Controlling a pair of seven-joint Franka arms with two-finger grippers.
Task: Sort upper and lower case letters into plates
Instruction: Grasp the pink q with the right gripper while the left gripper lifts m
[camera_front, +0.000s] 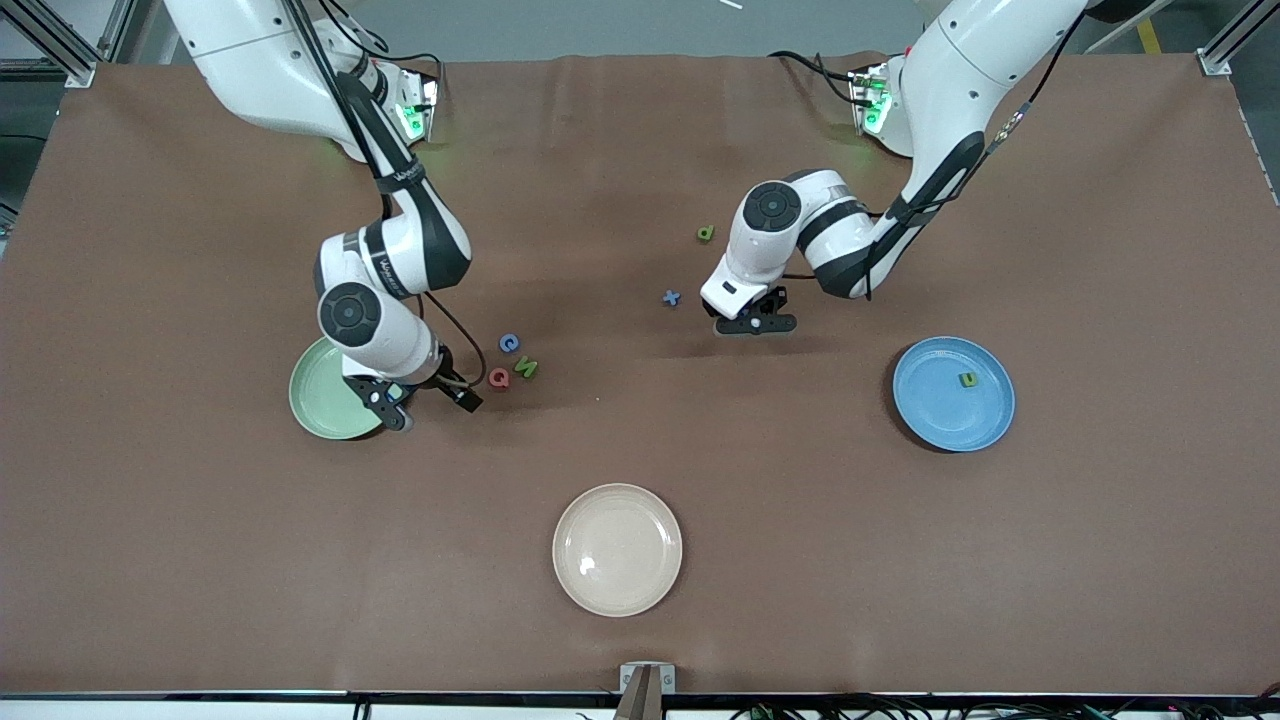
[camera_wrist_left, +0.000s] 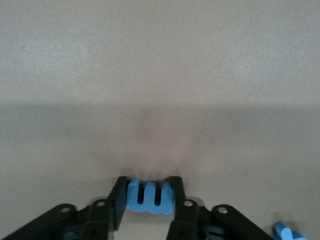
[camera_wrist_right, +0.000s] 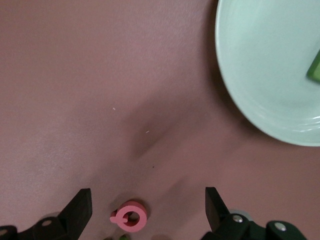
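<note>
Front view | left gripper (camera_wrist_left: 149, 200) clenched on blue letter (camera_wrist_left: 150, 196) | right gripper (camera_wrist_right: 147, 210) released by green plate (camera_front: 322, 390) rim

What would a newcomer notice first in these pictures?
Two white arms bend low over the brown table. The left gripper pinches a light blue letter against the table near a blue x. The right gripper stands open over a pink Q beside the mint green plate.
</note>
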